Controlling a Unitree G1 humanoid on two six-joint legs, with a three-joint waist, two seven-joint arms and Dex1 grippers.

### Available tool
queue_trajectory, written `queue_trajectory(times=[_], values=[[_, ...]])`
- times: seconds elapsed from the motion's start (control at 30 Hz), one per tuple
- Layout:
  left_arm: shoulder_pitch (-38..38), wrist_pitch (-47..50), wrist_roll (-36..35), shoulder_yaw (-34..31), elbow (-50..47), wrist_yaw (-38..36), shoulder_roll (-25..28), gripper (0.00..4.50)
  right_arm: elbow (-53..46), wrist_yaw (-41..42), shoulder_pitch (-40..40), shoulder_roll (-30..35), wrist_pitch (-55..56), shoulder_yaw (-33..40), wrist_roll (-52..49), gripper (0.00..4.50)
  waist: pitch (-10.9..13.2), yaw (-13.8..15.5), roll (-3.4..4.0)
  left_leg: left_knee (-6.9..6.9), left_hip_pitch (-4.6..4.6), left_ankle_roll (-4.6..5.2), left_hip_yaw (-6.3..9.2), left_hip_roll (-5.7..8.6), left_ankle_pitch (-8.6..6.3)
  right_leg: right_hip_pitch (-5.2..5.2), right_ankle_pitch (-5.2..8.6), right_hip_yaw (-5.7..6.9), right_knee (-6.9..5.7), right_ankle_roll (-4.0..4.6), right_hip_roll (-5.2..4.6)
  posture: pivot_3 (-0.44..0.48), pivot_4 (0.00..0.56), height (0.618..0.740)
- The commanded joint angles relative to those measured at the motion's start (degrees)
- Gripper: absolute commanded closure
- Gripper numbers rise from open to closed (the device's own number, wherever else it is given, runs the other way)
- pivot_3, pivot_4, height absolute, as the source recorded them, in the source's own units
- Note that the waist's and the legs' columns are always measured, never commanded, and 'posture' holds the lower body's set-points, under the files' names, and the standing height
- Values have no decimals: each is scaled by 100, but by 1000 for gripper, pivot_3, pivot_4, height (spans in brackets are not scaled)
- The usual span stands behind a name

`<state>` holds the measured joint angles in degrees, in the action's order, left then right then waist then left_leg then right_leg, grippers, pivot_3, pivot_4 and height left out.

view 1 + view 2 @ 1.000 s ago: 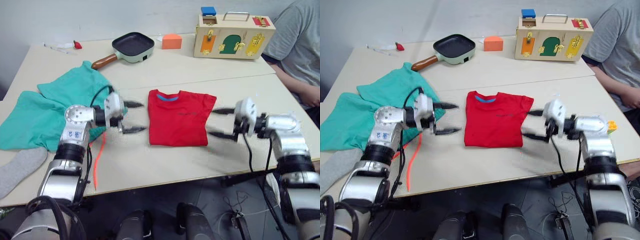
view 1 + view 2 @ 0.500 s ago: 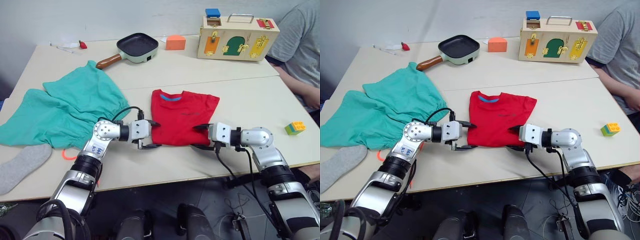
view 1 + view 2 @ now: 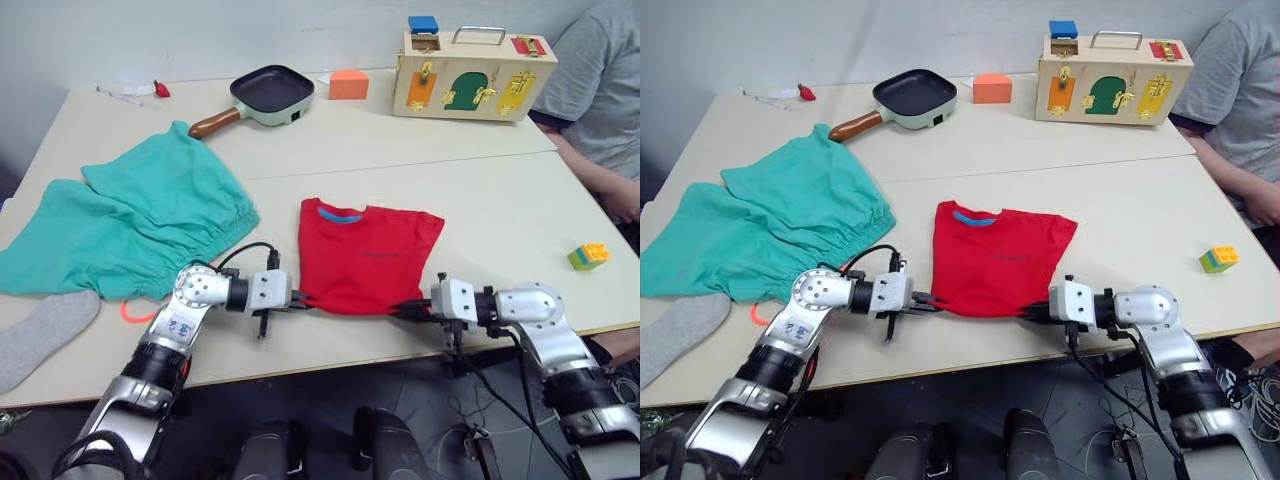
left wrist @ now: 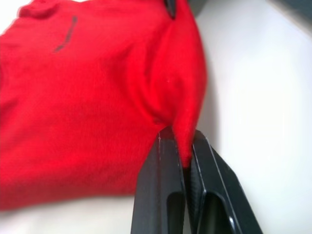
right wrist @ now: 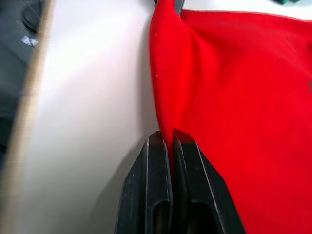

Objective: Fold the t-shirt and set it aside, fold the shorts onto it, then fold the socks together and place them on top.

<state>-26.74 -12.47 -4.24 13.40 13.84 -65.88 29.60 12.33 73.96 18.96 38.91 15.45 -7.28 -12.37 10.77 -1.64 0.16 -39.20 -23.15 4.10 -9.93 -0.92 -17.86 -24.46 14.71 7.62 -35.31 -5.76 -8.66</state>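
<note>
On our tabletop [image 3: 520,200], left hand [image 3: 300,303] and right hand [image 3: 398,309] each pinch the t-shirt [image 3: 362,255] hem; its fold unfinished, shorts [image 3: 130,225] and socks [image 3: 40,335] untouched.

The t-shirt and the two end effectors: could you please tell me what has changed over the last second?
Both end effectors came down from open beside the t-shirt to its near hem and closed on it: the left end effector pinches the near left corner, the right end effector the near right one. The shorts, sock and frying pan lie as before.
</note>
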Motion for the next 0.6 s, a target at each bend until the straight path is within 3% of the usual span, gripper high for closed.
queue_trajectory(times=[0.03, 0.23, 0.33, 0.6], values=[[460, 492, -297, -202, -966, 60, 242, 4486, -681, -294, -398, 224, -462, 440, -314, 4500, 0, 3, 0, -1, 0, 0, 0, 0, 0, -2, 0, -3, 17, 0, -4, 0, 150, 740], [837, 938, -418, -297, -1641, 357, 295, 4486, -912, -631, -630, 165, -708, 559, -354, 4500, -1, 17, 1, 2, -1, -31, 10, 0, -18, 3, 0, -1, 21, 2, -9, 0, 150, 740], [845, 968, -398, -357, -1673, 488, 330, 4486, -902, -864, -611, 108, -710, 589, -300, 4500, 0, 10, 3, 5, 8, -2, 79, 11, 2, 60, -1, 70, 33, 0, -15, 0, 150, 740], [1101, 953, -923, -778, -1842, 386, 595, 4486, -1200, -667, -990, 350, -759, 706, -556, 4500, 0, 21, 4, 4, 9, -15, 79, 4, -6, 60, 2, 68, 59, 5, -13, 0, 150, 740]])
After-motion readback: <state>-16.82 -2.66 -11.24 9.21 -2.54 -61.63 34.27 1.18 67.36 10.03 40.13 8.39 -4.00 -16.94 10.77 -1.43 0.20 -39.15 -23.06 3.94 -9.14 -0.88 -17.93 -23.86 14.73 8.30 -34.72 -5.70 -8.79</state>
